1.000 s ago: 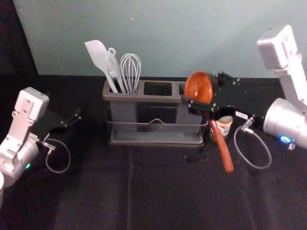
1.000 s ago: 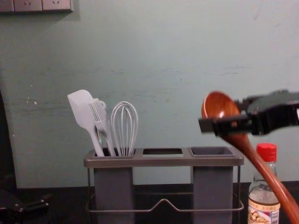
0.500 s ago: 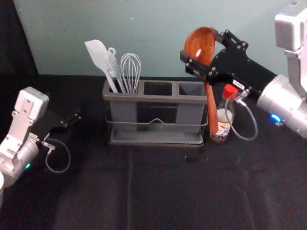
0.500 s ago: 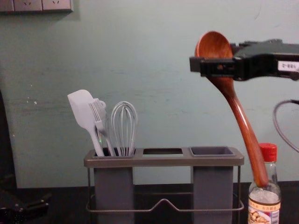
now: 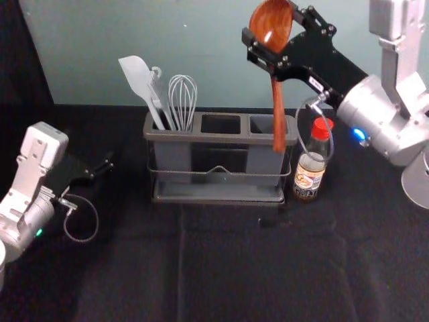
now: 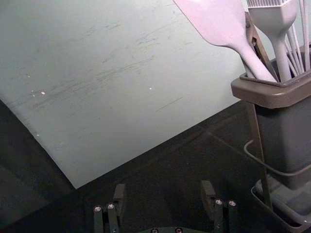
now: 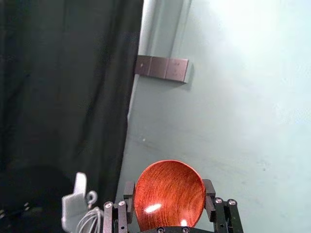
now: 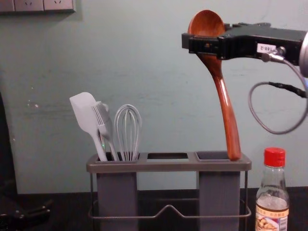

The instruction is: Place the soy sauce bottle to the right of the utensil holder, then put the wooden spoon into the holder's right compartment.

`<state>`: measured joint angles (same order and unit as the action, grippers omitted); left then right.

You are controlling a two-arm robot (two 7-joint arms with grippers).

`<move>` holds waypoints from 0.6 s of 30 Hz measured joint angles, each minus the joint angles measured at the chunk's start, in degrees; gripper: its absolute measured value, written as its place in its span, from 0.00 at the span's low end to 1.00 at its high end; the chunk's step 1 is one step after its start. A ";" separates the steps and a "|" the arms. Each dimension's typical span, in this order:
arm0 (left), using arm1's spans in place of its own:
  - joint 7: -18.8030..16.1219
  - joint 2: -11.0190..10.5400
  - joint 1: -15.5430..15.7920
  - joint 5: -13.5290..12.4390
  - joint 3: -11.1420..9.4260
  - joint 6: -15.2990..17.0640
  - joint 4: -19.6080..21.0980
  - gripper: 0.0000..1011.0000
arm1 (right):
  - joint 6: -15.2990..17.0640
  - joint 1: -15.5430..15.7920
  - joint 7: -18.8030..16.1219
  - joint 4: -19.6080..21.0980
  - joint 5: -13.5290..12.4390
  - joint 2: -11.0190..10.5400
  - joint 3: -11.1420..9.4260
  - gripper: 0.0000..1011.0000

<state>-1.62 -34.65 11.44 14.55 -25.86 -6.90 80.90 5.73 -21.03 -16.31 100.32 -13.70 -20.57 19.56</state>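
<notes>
My right gripper point(image 5: 271, 25) is up over the holder's right end, shut on the bowl of the wooden spoon point(image 5: 278, 111); in the right wrist view, the gripper point(image 7: 169, 196) has the bowl point(image 7: 170, 191) between its fingers. The handle hangs down, its end overlapping the right compartment's rim in the chest view; contact cannot be told. The grey utensil holder point(image 8: 168, 166) has an empty middle compartment. Upright just right of it is the red-capped soy sauce bottle point(image 8: 273, 204). My left gripper point(image 5: 107, 163) idles at the left; in its wrist view, the gripper point(image 6: 163, 196) is open.
A white spatula point(image 5: 137, 77), a brush and a whisk point(image 5: 182, 97) stand in the holder's left compartment. Behind the holder rises a pale wall point(image 8: 168, 72). The right gripper's cable loop point(image 8: 251, 103) hangs above the bottle.
The right gripper has risen and moved left with the spoon. Its handle has swung to hang more upright, from beside the holder to over the right compartment. The left arm has stayed still.
</notes>
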 joint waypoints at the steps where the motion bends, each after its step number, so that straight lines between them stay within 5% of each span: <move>1: 0.00 0.00 0.00 0.00 0.00 0.00 0.00 0.99 | -0.07 -0.27 0.16 -0.36 0.24 0.40 0.00 0.83; 18: 0.00 0.00 0.00 0.00 0.00 0.00 0.00 0.99 | 0.82 -7.17 1.44 -10.56 3.51 6.70 -0.43 0.83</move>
<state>-1.62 -34.65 11.43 14.55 -25.86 -6.91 80.90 6.54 -28.20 -14.87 89.76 -10.18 -13.87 19.13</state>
